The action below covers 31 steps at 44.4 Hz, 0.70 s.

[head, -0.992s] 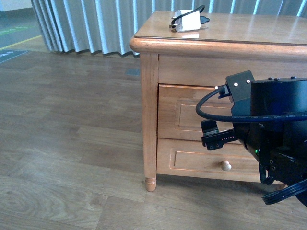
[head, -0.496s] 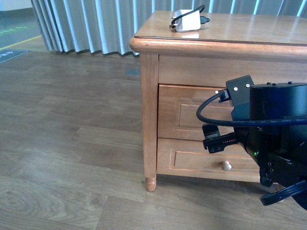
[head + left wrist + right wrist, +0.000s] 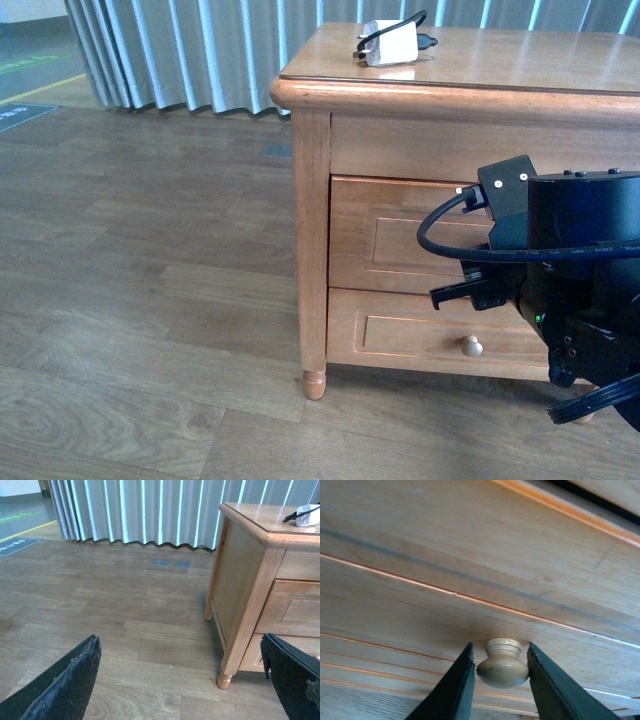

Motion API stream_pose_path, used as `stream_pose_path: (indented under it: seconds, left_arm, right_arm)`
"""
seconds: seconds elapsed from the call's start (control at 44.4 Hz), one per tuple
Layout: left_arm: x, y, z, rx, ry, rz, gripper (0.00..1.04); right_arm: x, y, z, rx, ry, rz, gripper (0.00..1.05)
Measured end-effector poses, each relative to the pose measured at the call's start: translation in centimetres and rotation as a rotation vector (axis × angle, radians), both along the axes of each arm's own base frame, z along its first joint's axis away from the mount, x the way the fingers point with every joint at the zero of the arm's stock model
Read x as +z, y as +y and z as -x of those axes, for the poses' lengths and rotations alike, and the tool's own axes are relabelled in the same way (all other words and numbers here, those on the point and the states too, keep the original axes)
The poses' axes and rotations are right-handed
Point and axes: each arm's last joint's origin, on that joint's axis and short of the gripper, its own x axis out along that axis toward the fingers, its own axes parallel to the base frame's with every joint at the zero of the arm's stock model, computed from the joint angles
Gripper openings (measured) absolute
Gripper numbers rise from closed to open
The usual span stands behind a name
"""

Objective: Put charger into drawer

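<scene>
The charger (image 3: 388,42) lay on top of the cabinet (image 3: 312,250), near the back edge, with its black wire looped over it. It was not in the drawer (image 3: 400,235). The drawer was shut, with its front flat against the cabinet. My right arm (image 3: 580,260) was low in front of the drawer and hid its middle. In the right wrist view, my right pincer (image 3: 500,652) had one finger on each side of the round pale knob (image 3: 503,669). The fingers (image 3: 455,690) were very close to the knob, but I could not tell if they were squeezing it. The drawer below (image 3: 400,335) had its own knob (image 3: 471,346), and nothing was touching that one. My left pincer (image 3: 179,645) was spread wide open with nothing in it. It hung over the wood floor (image 3: 100,595), off to the side of the cabinet.
</scene>
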Motion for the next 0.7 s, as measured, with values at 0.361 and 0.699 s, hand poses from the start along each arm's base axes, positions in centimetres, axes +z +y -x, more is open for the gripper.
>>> stream_pose_path:
  seconds: [0.361,0.699]
  left_arm:
    - [0.00,0.00,0.00,0.000,0.000,0.000,0.99]
    - [0.00,0.00,0.00,0.000,0.000,0.000,0.99]
  right_arm:
    - [0.01,-0.05,-0.02,0.000,-0.001,0.007,0.24]
    - [0.01,-0.05,-0.01,0.000,-0.001,0.007,0.23]
